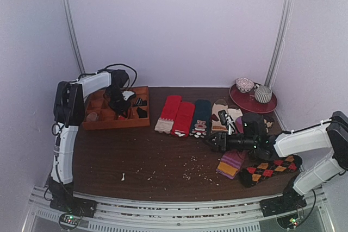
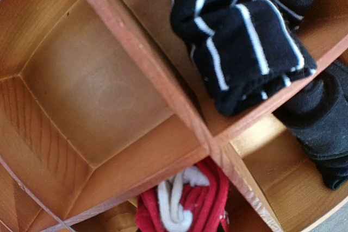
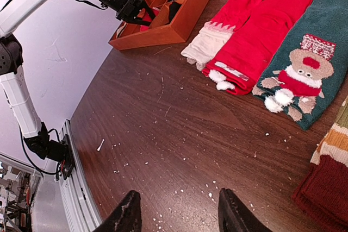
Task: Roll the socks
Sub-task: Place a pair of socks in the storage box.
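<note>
left wrist view: looked straight down into a wooden tray (image 2: 138,52) split by dividers.
the socks: rolled into a small red bundle with a cream band (image 2: 182,202); sat at the bottom edge of that view, in or just over the compartment next to a bare one; could not tell which.
left gripper (image 1: 119,111): hung over the tray; fingers hidden in its own view; open about the bundle's width, though whether pinched on the bundle could not be told.
socks to left gripper: directly beneath the left wrist, close under it.
black striped sock (image 2: 239,36): rolled, in the compartment diagonally across the divider crossing from the bundle.
right gripper (image 3: 179,213): fingers spread apart, nothing between them, low over the crumb-strewn table (image 3: 163,134).
socks to right gripper: well apart, over at the far left of the table.
flat socks: two red socks (image 1: 184,118) and a teal bear sock (image 1: 202,113), side by side between tray and right gripper.
</note>
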